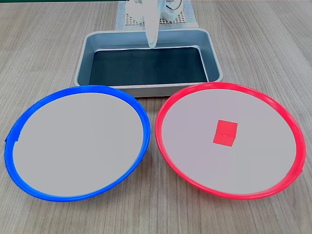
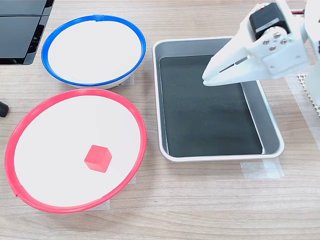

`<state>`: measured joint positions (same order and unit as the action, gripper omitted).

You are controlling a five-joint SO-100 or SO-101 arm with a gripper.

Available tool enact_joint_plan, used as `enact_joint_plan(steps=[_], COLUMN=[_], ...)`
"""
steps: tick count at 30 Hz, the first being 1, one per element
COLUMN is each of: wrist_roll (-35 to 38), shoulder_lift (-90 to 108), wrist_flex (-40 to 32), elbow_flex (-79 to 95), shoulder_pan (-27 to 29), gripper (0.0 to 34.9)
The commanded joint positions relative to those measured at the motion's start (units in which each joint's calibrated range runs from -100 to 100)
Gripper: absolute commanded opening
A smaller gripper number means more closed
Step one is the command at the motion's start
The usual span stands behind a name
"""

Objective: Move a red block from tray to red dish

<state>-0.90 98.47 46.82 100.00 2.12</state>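
Note:
The red block [image 1: 225,132] [image 2: 98,158] lies flat on the pale centre of the red dish [image 1: 157,131] [image 2: 143,131], apart from the rim. The tray [image 1: 146,90] [image 2: 270,125] holds nothing on its black bottom. My white gripper [image 1: 152,45] [image 2: 205,80] hovers over the tray's far part in the first exterior view, well away from the block. Its jaws lie together with only a thin slit between them and nothing held.
A blue-rimmed dish [image 1: 78,141] [image 2: 92,50] with nothing on it sits beside the red dish. The arm's base stands on a perforated white mat [image 1: 127,20] [image 2: 305,81] behind the tray. A black device [image 2: 20,30] fills the second exterior view's top left corner.

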Motion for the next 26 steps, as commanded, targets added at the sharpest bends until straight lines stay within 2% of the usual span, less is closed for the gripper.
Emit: enact_joint_plan(steps=[1,26], wrist_roll=[0.2,0.4], shoulder_lift=[0.6,0.6], wrist_flex=[0.6,0.6], elbow_flex=[0.0,0.0], shoulder_pan=[0.8,0.6], gripper=[0.2,0.3])
